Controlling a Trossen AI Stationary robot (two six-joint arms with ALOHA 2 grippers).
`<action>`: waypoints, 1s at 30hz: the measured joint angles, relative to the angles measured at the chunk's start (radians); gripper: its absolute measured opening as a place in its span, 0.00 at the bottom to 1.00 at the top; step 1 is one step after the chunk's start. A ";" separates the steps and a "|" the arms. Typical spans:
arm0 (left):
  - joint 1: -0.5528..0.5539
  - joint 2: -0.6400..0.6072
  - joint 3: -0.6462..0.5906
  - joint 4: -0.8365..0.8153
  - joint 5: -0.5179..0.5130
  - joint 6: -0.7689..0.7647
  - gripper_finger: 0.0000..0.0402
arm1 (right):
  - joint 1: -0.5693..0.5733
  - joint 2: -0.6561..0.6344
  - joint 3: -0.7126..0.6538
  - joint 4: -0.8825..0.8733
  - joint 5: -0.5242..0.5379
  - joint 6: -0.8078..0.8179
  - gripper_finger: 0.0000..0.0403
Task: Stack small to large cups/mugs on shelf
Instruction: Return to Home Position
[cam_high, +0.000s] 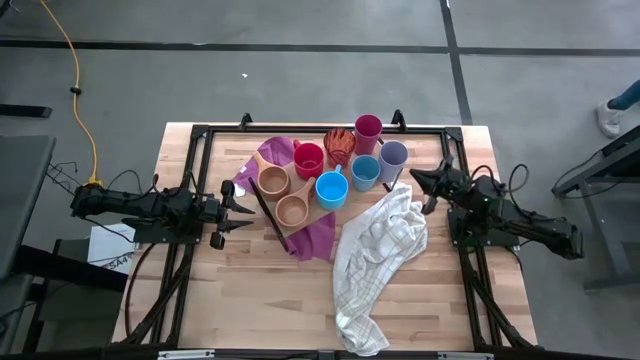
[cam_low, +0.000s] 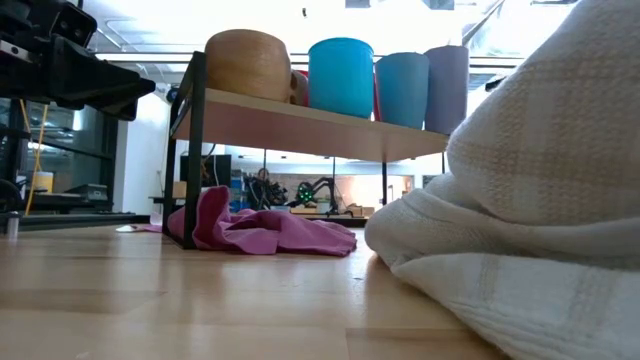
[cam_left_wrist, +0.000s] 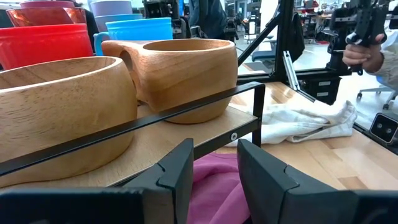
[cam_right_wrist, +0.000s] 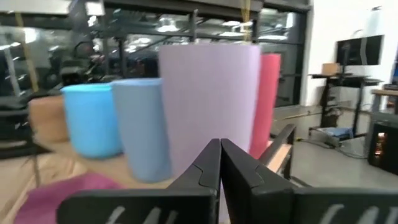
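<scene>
Eight cups (cam_high: 331, 189), if I count rightly from above, crowd the flat light-wood shelf (cam_low: 300, 122). Among them are two rounded, grainy wooden mugs (cam_left_wrist: 180, 74), a glossy red mug (cam_high: 309, 159) and a smooth lavender tumbler (cam_right_wrist: 208, 93). Just before the shelf's thin black frame, the left gripper (cam_left_wrist: 214, 168) has its fingers apart. Near the lavender tumbler, the right gripper (cam_right_wrist: 219, 158) has its fingers pressed together.

The tumbler (cam_right_wrist: 208, 93) is lavender (towel (cam_high: 375, 250) white, checked).
</scene>
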 joint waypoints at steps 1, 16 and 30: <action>0.000 0.000 0.000 0.000 0.000 0.000 0.28 | 0.000 0.000 0.000 -0.014 -0.009 -0.003 0.00; 0.000 0.000 0.000 0.000 0.000 0.000 0.28 | 0.000 0.000 0.000 -0.134 -0.096 -0.126 0.00; 0.000 0.000 0.000 0.000 0.000 0.000 0.28 | 0.000 0.136 0.001 -0.140 -0.128 -0.118 0.00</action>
